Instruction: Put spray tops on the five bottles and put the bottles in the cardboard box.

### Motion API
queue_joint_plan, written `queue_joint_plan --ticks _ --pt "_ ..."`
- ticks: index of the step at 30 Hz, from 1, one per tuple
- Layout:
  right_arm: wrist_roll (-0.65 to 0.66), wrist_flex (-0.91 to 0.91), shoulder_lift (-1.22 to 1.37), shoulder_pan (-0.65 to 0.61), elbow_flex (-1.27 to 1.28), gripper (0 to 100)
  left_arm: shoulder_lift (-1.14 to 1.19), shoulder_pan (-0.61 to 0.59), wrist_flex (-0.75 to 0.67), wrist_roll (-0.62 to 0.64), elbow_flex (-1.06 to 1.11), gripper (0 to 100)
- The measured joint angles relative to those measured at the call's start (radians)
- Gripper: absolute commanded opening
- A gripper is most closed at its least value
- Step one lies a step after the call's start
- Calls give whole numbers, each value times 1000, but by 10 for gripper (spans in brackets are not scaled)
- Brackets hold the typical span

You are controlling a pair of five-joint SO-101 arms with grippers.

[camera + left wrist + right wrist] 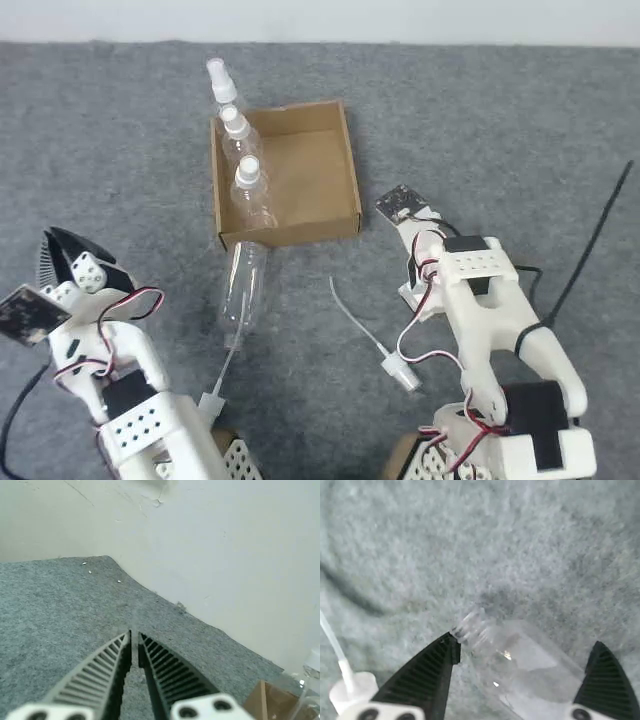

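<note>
At the near left, the left gripper (pixel 134 637) is hanging above the grey carpet (pixel 500 120). Its ribbed black jaws are pressing nearly together with nothing between them. Just right of that arm, a loose spray top (pixel 213 402) is lying on the carpet, its thin tube pointing toward the neck of an uncapped bottle (pixel 243 285). That bottle is resting on its side, its base close to the near wall of the cardboard box (pixel 352 170). Three capped bottles (pixel 240 145) are standing in a row along the box's left wall; whether the farthest is inside or just behind the far corner cannot be told. No writing on bottles or box can be made out. Farther right, a second spray top (pixel 402 373) is lying beside the right arm. The right gripper (pixel 525 645) is spreading wide and clasping nothing. It is straddling a second uncapped bottle (pixel 530 665) lying on the carpet, one fingertip (pixel 447 647) just beside the threaded neck.
</note>
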Motion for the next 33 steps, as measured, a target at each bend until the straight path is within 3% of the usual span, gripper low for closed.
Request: queue_joint_plan --ticks 15,23,33 --pt "-244 -80 0 -5 -2 342 0 0 0 0 0 13" --pt "-250 -34 2 -8 -89 343 0 0 0 0 0 13" --pt "-130 106 2 -8 -173 343 0 0 0 0 0 13"
